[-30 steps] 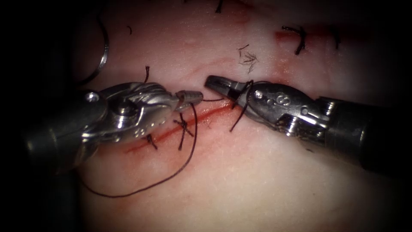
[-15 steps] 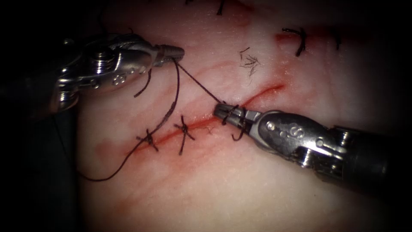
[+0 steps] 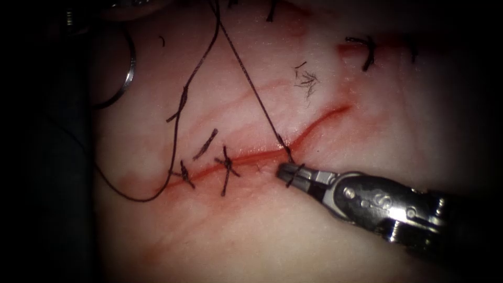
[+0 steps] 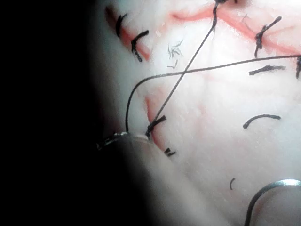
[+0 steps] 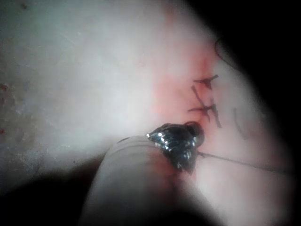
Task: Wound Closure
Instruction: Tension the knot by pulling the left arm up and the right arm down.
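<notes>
With your right tool (image 3: 285, 173) clamped on the thread (image 3: 251, 84) at the cut (image 3: 314, 121), your left tool has withdrawn past the tissue's (image 3: 293, 236) top-left edge, tautening it; needle (image 3: 127, 68) lies free there.

right tool (image 3: 367, 196): polished silver wrist, round rivets, stamped digits | shaft (image 3: 461, 220): dark, matte | pincer (image 3: 293, 175): slim, tapered, steel-grey | left tool (image 3: 131, 4): silver metal at frame edge
</notes>
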